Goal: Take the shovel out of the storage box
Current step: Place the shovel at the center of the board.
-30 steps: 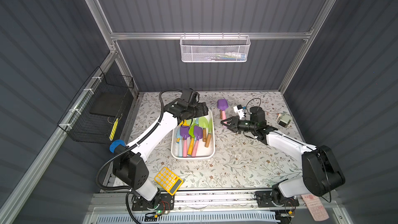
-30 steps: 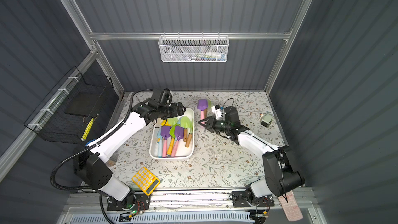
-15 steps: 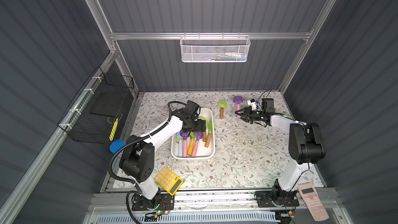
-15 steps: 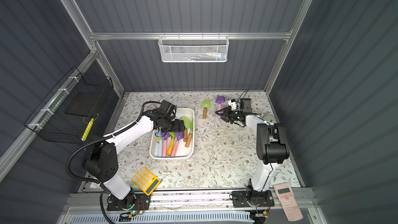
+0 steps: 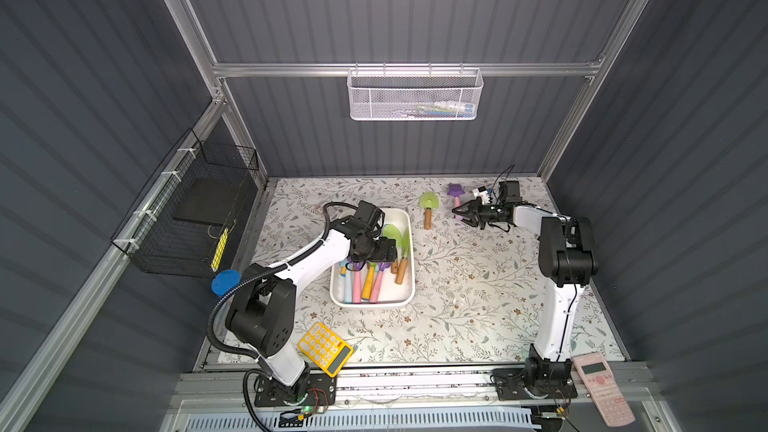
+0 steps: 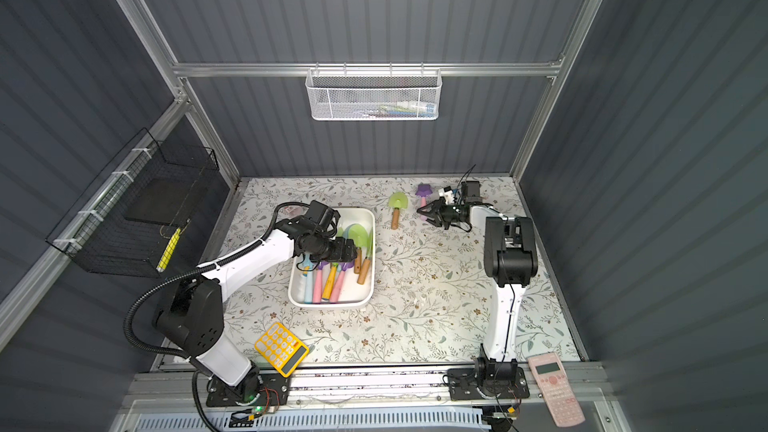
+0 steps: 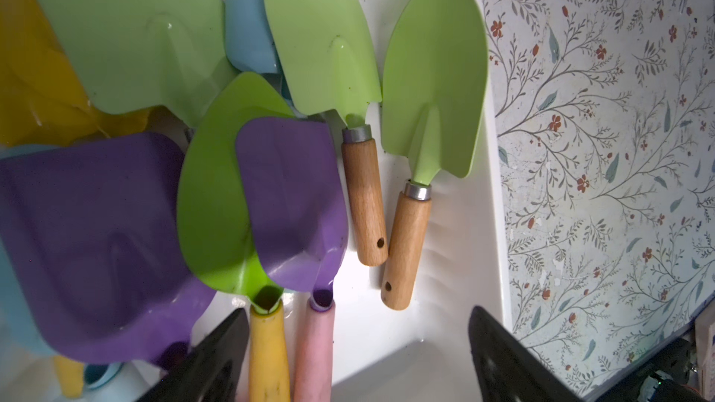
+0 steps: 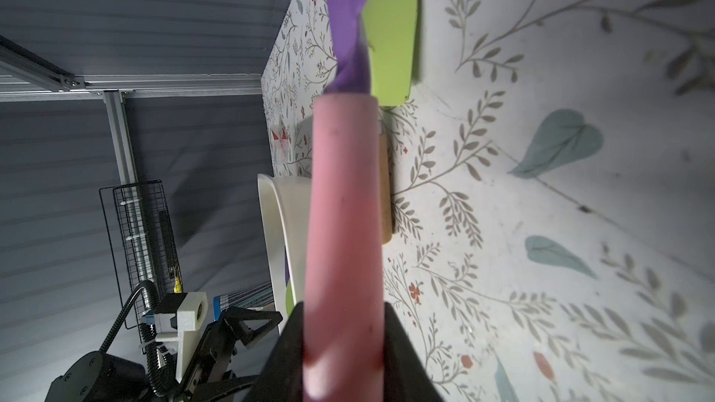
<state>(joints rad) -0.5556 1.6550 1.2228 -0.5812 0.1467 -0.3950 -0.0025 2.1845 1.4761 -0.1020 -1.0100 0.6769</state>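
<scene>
— Two arms. Left gripper [image 7: 354,317]?
— Jaws wide apart, hovering over box [image 5: 390,292]; shovels [image 7: 321,52] piled inside.
— Right gripper [image 8: 342,309]?
— Clamped on purple shovel [image 5: 456,192], pink handle, outside box, just beside green shovel [image 5: 428,201] on table [image 5: 457,284].

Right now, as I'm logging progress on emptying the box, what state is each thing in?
Box: holds a pile of shovels.
Left pincer: open, empty, over the box.
Purple shovel: out of the box, gripped by its pink handle.
Right pincer: shut on the purple shovel.
Green shovel: out of the box, lying on the table.
</scene>
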